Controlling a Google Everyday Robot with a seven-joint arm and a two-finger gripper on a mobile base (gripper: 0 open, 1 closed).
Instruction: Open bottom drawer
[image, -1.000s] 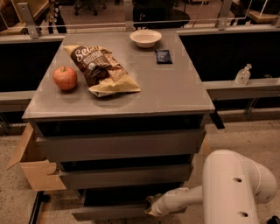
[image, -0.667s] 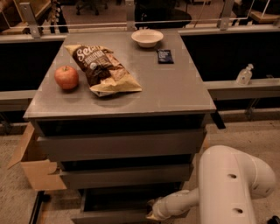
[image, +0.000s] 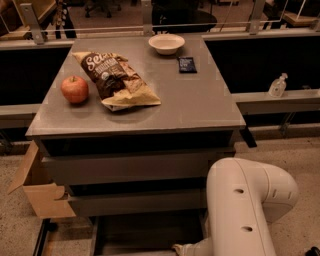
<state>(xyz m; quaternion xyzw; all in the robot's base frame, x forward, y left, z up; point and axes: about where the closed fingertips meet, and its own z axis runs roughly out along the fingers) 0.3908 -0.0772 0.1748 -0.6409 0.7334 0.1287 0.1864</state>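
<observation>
Bottom drawer (image: 145, 232) stands open at the foot of the grey cabinet (image: 135, 167), under the two larger fronts. I see its dark shallow box jutting toward the camera, and its front runs off the lower edge of my view.

At far left, an open cardboard box (image: 35, 192) sits on the floor against the cabinet's side. On the cabinet top lie a red apple (image: 75, 89), then a crumpled chip bag (image: 117, 80) just beside it, a pale bowl (image: 166, 43) at the back, and a small dark packet (image: 187, 64) near the bowl.

My gripper (image: 179, 248) sits low at the drawer's right side, barely in view; I cannot tell its grasp. The white arm (image: 245, 210) rises to its right. A clear pump bottle (image: 277, 86) stands on the ledge at far right.
</observation>
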